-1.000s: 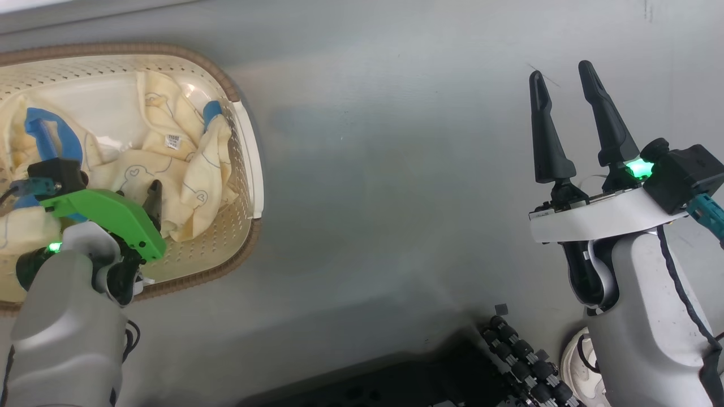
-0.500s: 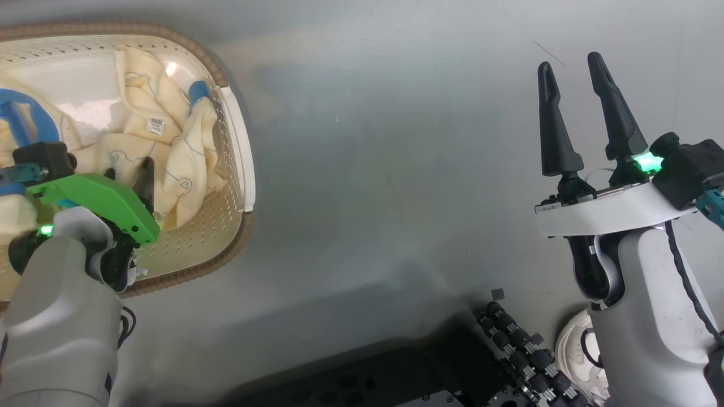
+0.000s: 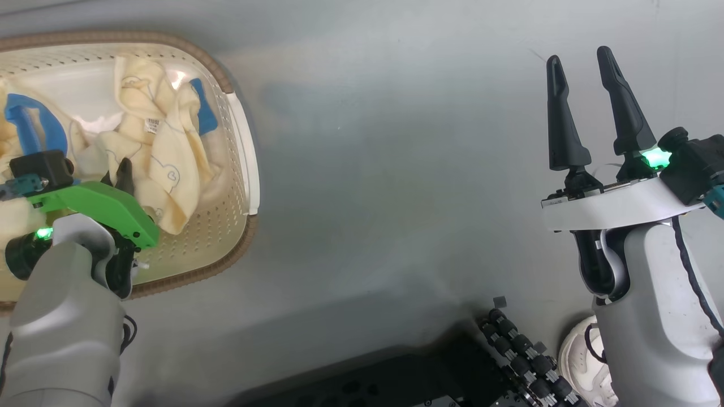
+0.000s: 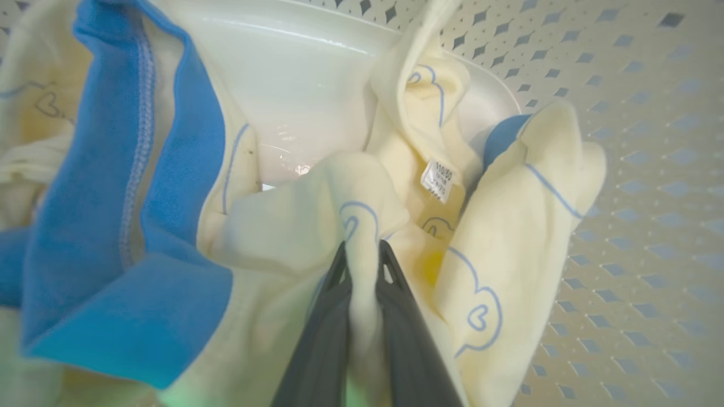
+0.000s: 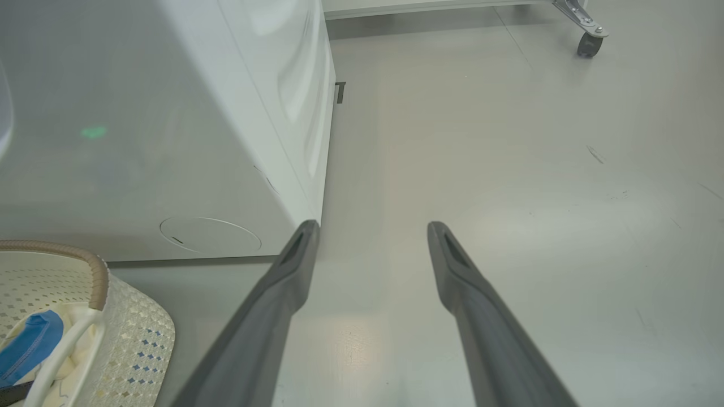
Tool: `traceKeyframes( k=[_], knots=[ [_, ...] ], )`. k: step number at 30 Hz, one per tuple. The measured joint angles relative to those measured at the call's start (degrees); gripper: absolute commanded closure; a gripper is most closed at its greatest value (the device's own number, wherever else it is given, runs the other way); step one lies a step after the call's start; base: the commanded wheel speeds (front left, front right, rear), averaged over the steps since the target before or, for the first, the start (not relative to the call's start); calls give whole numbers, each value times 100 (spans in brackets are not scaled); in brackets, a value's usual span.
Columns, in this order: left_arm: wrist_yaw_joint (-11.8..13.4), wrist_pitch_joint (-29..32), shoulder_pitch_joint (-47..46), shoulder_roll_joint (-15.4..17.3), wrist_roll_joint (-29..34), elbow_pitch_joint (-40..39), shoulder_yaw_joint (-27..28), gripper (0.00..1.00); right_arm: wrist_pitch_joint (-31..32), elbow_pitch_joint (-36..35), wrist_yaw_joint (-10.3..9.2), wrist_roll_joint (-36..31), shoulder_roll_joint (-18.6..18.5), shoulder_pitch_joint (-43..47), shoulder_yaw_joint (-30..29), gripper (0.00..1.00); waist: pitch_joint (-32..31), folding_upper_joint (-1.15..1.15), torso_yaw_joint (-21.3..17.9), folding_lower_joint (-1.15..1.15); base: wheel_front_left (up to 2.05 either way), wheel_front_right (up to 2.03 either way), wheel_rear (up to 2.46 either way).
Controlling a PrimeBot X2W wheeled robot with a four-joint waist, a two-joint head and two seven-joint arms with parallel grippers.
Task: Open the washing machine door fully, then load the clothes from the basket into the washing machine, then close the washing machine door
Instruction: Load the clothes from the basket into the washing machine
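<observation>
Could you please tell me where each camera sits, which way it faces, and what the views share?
Head view: on the robot's head, facing down at the floor and the basket of clothes; pale forearms, left pincer in the basket, right pincer open.
Left wrist view: on the left wrist, facing into the basket; its pincer is shut on the clothes.
Right wrist view: on the right wrist, facing along the floor beside the washing machine; its open pincer shows.
Shared: all three show the basket and clothes.

The grey floor (image 3: 396,169) is glossy, with faint scuffs (image 5: 595,154). A white shoe (image 3: 578,362) rests on it (partly hidden). A small dark square (image 3: 499,302) lies near the shoe. Farther off, a black caster (image 5: 588,45) stands under a metal leg (image 5: 567,8).
</observation>
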Motion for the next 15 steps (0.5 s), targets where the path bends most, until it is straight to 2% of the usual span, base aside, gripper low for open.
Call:
traceKeyframes(
  k=[15],
  knots=[
    [-1,-1201,414,-319,-7,36,-56,100,0,181,0,7,0,-9,-281,0,-867,0,242,0,0,0,0]
  ],
)
